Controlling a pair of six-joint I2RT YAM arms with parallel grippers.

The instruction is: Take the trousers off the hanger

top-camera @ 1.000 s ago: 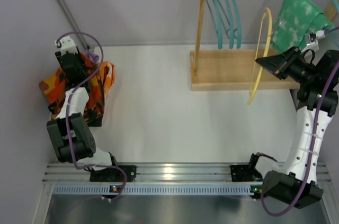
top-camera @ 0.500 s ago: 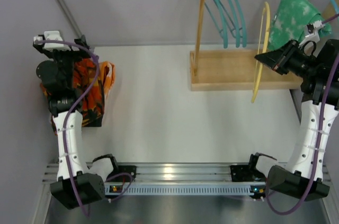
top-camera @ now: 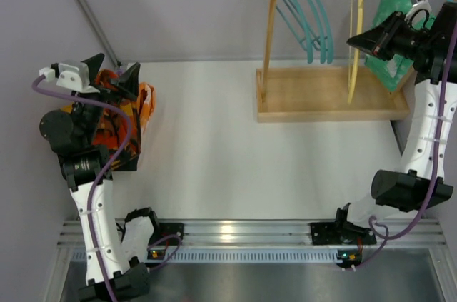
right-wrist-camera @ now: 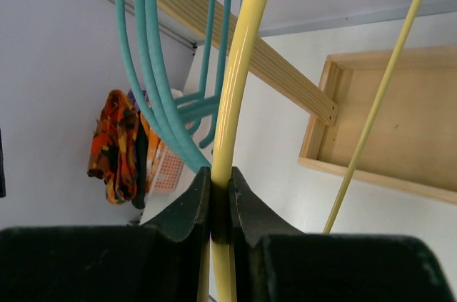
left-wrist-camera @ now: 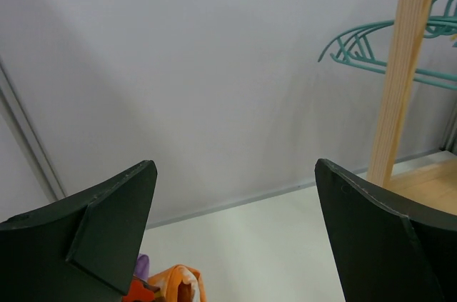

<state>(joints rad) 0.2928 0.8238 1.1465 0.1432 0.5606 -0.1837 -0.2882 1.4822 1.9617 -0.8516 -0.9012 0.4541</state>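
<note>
Hanging just behind the right hand (right-wrist-camera: 220, 173), up beside its wrist: the green mottled trousers (top-camera: 389, 20), bunched under a teal hook and, by the look of it, not yet off a hanger. Heaped directly below the left hand (top-camera: 114, 68): the orange-red-brown patterned trousers (top-camera: 145, 102), free of any hanger, up against a pale basket (right-wrist-camera: 170, 172). Peeping out at that heap's edge, a scrap of purple, too small to name for certain.

Clamped hard on the bare yellow hanger (top-camera: 355, 31), fingers pressed together on its long side arm: the right hand, with teal hangers (top-camera: 310, 16) crowded just beyond its fingertips on the wooden rack (top-camera: 328, 95). Impossible to tell whether the yellow hook sits on the rail. Spread wide and holding nothing: the left hand, raised well clear of the patterned heap and of the worktop (top-camera: 214, 152).

Judged a between-garments step: a stripped hanger to be parked, the green pair to go. Next, probably: seating the yellow hook on the rail, letting go, then turning back for the green cloth. Calls for a pinch on fabric alone, clear of the teal hook, and a pull down and away, gentle enough to leave that hanger on the rail. Calls too for the right hand to take the cloth.
</note>
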